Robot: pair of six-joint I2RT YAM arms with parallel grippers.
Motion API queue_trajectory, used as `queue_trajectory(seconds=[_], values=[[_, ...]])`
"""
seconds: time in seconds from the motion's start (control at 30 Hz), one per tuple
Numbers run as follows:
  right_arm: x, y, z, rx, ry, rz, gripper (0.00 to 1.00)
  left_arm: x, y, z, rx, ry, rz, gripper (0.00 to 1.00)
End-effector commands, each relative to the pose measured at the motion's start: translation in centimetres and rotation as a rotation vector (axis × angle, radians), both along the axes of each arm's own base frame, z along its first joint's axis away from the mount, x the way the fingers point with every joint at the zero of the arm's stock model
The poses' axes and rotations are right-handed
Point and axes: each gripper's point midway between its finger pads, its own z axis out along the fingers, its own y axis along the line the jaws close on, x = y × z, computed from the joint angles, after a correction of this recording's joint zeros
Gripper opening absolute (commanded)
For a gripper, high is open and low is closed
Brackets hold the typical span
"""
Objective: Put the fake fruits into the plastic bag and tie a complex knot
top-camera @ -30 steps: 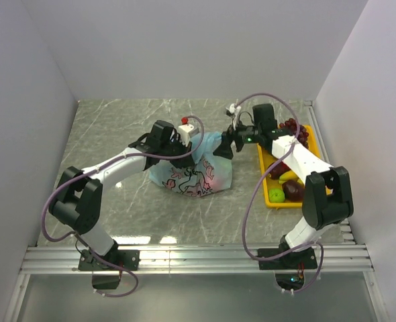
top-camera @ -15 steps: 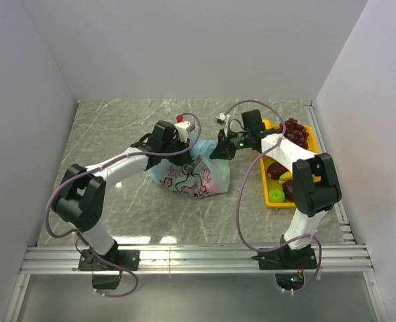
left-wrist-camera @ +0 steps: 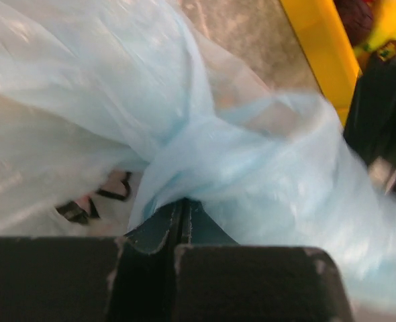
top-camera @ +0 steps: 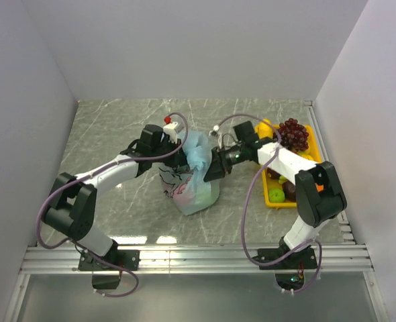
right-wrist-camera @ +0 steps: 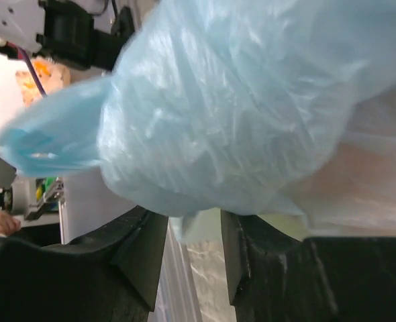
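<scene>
Plastic bag [top-camera: 192, 180] on worktop [top-camera: 117, 134] between both arms. Left claw [top-camera: 182, 159] clamped on twisted film; right claw [top-camera: 210, 169] part-spread at bunched top, grip unclear. Risk: uneven pull slips or tears thin film.

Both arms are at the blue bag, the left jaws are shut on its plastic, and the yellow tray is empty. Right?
Not empty: the top view shows the yellow tray holding grapes and a green apple. The rest stands: both arms are at the plastic bag, and the left jaws are shut on its plastic.
</scene>
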Motion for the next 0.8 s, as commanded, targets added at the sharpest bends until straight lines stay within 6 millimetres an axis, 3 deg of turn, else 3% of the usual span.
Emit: queue_trajectory(seconds=[0.0, 0.13, 0.2, 0.23, 0.33, 0.4, 0.47, 0.57, 0.6, 0.67, 0.7, 0.77], values=[[1.6, -2.6, 5.4, 0.051, -0.098, -0.004, 0.45, -1.6, -0.2, 3.0, -0.064, -0.052, -0.065, 0.0], [5.9, -5.2, 10.0, 0.093, -0.142, -0.141, 0.48, -3.1, 0.9, 1.6, -0.013, 0.019, -0.051, 0.0], [8.5, -5.3, 10.9, 0.11, -0.175, -0.207, 0.47, -3.0, 0.9, 0.8, 0.006, 0.047, -0.035, 0.0], [10.7, -5.1, 10.3, 0.081, -0.201, -0.261, 0.45, -2.7, 1.1, 0.4, 0.02, 0.055, -0.015, 0.0], [13.7, -4.2, 7.8, 0.02, -0.145, -0.321, 0.41, -1.7, 0.6, -1.1, 0.079, 0.08, 0.03, 0.0], [14.4, -3.3, 5.1, -0.042, -0.108, -0.301, 0.41, -1.2, 0.2, -2.1, 0.134, 0.102, 0.056, 0.0], [14.4, -2.7, 4.1, -0.069, -0.095, -0.275, 0.43, 0.1, 0.7, -3.0, 0.197, 0.093, 0.132, 0.0], [12.4, -1.6, 2.0, -0.121, -0.057, -0.199, 0.53, 1.0, 0.8, -3.8, 0.215, 0.09, 0.18, 0.0], [11.6, -1.5, 1.0, -0.134, -0.049, -0.169, 0.65, 1.3, 0.6, -3.7, 0.2, 0.088, 0.186, 0.0], [9.5, -1.0, -0.2, -0.156, -0.016, -0.11, 0.67, 1.2, -0.4, -3.8, 0.149, 0.117, 0.173, 0.0], [8.3, -1.2, -0.9, -0.162, 0.013, -0.093, 0.79, 1.6, -1.0, -3.3, 0.108, 0.101, 0.174, 0.0], [6.8, -1.0, -1.4, -0.152, 0.041, -0.059, 0.9, 1.3, -1.6, -3.3, 0.03, 0.14, 0.186, 0.0]])
